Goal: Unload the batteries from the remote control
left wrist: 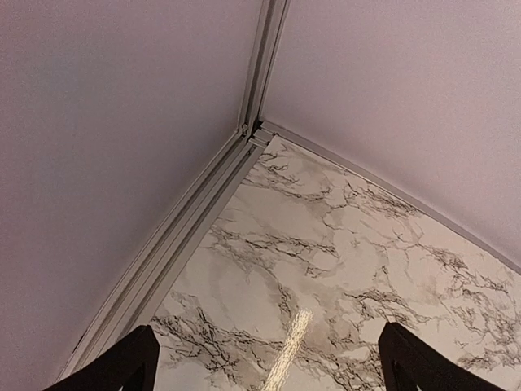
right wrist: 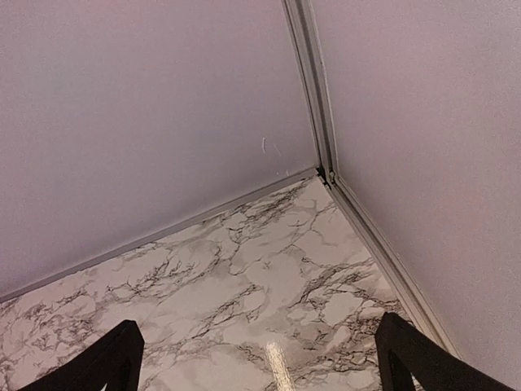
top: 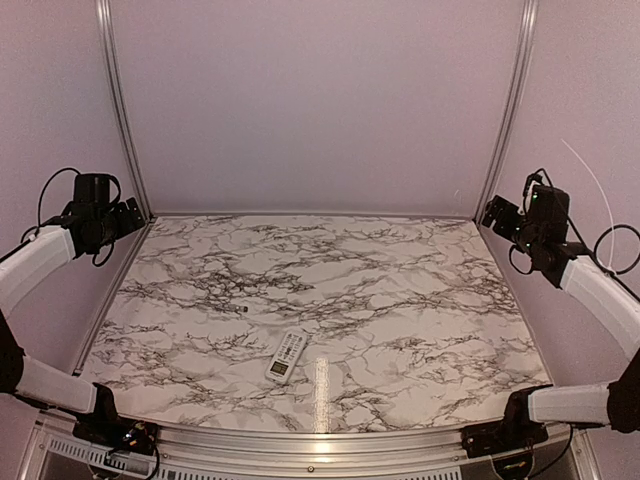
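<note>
The remote control (top: 287, 357) lies flat on the marble table (top: 400, 290), close to the near edge and slightly left of centre (buttons up, angled toward the far right). Well beyond it, the left gripper (left wrist: 269, 342) hangs by the far-left corner and the right gripper (right wrist: 259, 334) by the far-right, both spread wide and holding nothing.

Remote control (top: 287, 357) lay flat on the table (top: 420, 290), near the front edge, a little left of centre, its far end angled toward the right. A tiny item (top: 243, 310), too small to identify, sat behind it and to its left, apart from it. Left gripper (top: 128, 213) hung above the far-left corner, right gripper (top: 500, 212) above the far-right corner, both well apart from the remote.
</note>
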You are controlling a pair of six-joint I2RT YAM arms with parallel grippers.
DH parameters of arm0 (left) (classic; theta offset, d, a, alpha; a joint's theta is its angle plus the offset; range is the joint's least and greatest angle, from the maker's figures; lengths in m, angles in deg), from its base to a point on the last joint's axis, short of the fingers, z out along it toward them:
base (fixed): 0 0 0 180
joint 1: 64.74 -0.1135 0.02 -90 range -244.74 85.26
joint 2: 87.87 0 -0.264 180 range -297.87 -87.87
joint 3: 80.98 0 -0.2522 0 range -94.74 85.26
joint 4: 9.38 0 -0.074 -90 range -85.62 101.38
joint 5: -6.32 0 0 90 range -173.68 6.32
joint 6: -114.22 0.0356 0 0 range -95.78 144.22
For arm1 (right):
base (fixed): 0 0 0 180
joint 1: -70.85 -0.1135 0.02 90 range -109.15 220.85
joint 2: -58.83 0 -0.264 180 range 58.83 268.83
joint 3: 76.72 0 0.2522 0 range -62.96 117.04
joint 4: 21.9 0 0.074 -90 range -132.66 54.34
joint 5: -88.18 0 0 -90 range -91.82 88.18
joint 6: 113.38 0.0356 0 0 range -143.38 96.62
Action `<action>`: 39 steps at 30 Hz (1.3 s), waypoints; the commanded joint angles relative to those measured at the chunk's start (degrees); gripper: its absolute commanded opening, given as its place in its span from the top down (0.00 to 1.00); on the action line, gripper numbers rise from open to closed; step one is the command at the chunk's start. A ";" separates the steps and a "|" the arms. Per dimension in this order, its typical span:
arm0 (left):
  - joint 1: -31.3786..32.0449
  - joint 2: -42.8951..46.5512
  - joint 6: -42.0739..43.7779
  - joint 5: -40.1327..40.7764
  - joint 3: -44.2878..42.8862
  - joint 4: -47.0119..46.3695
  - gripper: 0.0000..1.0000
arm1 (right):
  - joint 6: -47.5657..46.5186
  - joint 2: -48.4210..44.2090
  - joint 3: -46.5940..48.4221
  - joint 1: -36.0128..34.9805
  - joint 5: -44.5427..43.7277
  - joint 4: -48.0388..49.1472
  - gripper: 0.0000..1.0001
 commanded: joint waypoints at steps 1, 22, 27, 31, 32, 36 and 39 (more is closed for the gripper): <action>-0.29 1.21 -4.76 -1.68 -0.78 3.43 0.01 | 0.04 0.35 2.82 -0.14 1.05 -5.36 0.02; 19.70 2.78 -1.94 -17.77 1.01 17.68 0.06 | -4.94 9.50 8.09 -9.36 12.20 -21.28 0.02; 26.60 0.66 -1.55 -17.71 1.29 17.30 0.08 | -3.02 9.92 6.76 -11.71 13.03 -19.92 0.02; 33.54 -1.73 -0.68 -18.00 0.50 17.13 0.10 | -3.28 11.10 6.63 -14.94 12.58 -19.81 0.02; 35.52 -2.36 -0.32 -18.10 0.37 16.97 0.10 | -3.37 11.49 6.70 -15.82 12.26 -19.93 0.01; 43.48 -6.51 0.99 -17.68 0.03 17.21 0.11 | -3.06 12.88 6.50 -18.69 11.86 -20.18 0.02; 47.80 -9.64 0.25 -16.90 -0.66 17.20 0.13 | -2.78 13.80 6.52 -20.36 11.86 -20.42 0.01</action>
